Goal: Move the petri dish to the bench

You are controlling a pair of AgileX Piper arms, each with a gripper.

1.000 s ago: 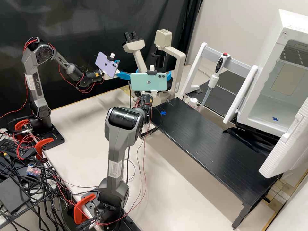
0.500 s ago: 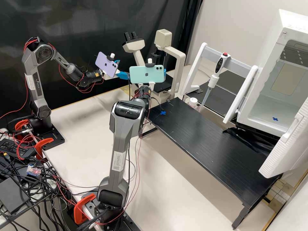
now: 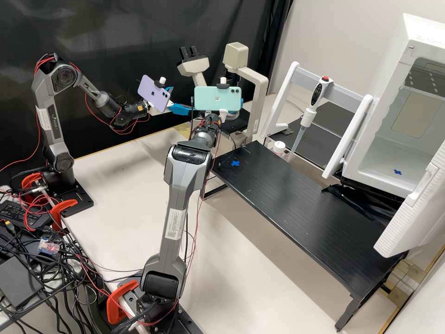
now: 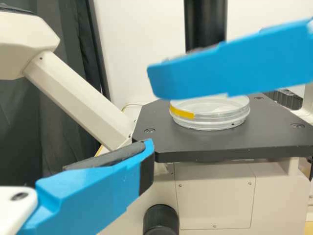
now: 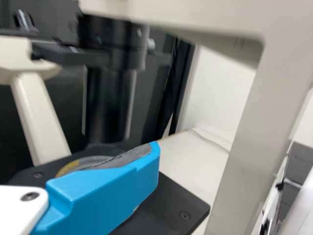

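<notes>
My left gripper (image 3: 183, 108) is at the microscope's left side, behind the purple phone. In the left wrist view its fingers stand wide apart, the gripper (image 4: 150, 115) open, with the clear petri dish (image 4: 210, 120) beyond them. This dish has yellow tape on its side and lies flat on the black stage (image 4: 230, 144). In the high view the green phone partly covers my right gripper (image 3: 223, 116) at the microscope's front. The right wrist view has one finger of the gripper (image 5: 110, 193), its pad bare, in front of the partly hidden dish (image 5: 71, 168).
The microscope's cream frame (image 5: 249, 142) rises beside my right gripper. A black raised bench (image 3: 301, 208) with a blue tape cross (image 3: 235, 163) runs forward from the microscope. Behind it stand a pipette (image 3: 308, 113) on a rack, a white-capped bottle (image 3: 279, 148) and a white open-doored cabinet (image 3: 394, 153).
The right arm has shifted: its green phone first went slightly left, then right and higher in the high view, and its elbow moved farther from its base. The left arm has kept still.
</notes>
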